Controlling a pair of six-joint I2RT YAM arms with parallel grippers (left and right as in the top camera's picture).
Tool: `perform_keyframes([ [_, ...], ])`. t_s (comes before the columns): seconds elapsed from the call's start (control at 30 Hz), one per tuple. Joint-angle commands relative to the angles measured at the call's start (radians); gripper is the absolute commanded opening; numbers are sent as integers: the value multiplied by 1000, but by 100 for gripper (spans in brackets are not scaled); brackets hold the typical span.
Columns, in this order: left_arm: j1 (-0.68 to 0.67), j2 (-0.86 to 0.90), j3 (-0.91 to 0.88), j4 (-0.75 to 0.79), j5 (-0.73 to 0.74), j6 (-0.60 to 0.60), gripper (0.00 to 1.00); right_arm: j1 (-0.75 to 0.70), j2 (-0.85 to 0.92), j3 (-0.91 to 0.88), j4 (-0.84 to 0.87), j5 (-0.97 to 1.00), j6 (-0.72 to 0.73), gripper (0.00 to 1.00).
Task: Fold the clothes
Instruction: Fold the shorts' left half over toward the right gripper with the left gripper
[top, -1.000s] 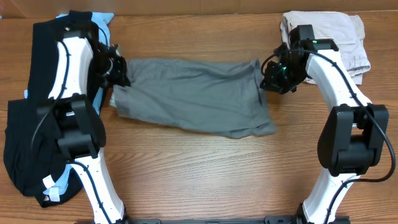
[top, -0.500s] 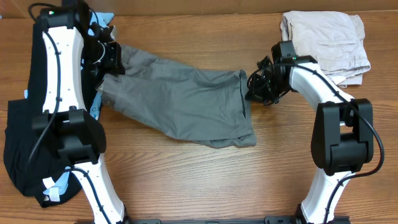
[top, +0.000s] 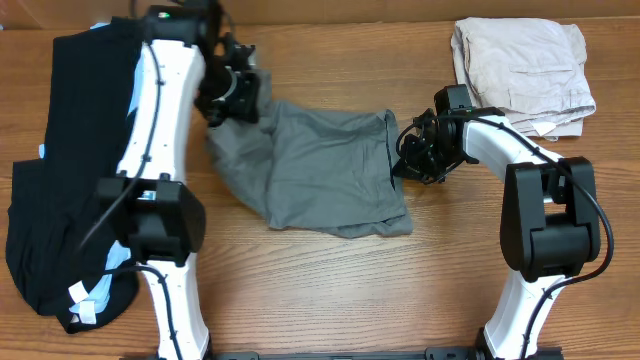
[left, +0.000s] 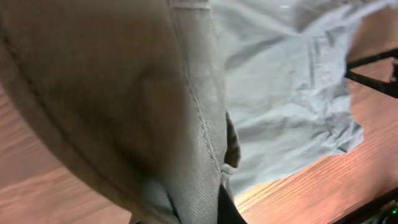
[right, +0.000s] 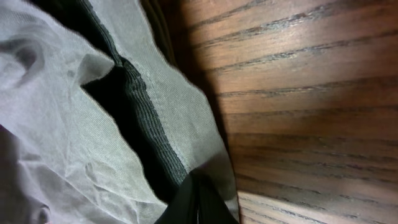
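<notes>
Taupe-grey shorts (top: 320, 170) lie centrally toward the far edge, long axis running left to right between both pincers: left gripper (top: 235, 95) clamped on the raised left end, right gripper (top: 408, 158) pinching the right hem.

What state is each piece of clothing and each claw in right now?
grey shorts: folded lengthwise, being folded over again, pinched at both ends.
beige shorts: folded, far right.
black garments: unfolded heap, left.
left gripper: shut on grey shorts.
right gripper: shut on grey shorts.
</notes>
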Motion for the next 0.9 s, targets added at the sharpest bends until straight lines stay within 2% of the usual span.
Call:
perform_keyframes([
  [0.0, -86, -28, 23, 20, 31, -17, 4, 2, 13, -10, 9, -11, 9, 4],
  [0.13, -186, -24, 17, 57, 26, -25, 4, 2, 13, -10, 6, -11, 9, 4],
  [0.47, -387, -24, -129, 312, -85, -281, 6, 1, 13, -10, 6, -11, 9, 4],
  [0.5, -396, -24, -147, 333, -89, -294, 11, 1, 13, -10, 6, -11, 9, 4],
  [0.67, -425, -24, -240, 439, -110, -370, 87, 1, 13, -6, 7, -30, 8, 4],
  [0.7, -426, -24, -250, 452, -107, -377, 96, -3, 12, 1, 6, -39, 4, 4],
  [0.73, -426, -24, -257, 462, -102, -377, 100, -9, 10, 10, 2, -48, 4, 4],
  [0.87, -424, -25, -258, 492, -103, -376, 100, -50, -28, 79, -51, -75, -3, 4],
])
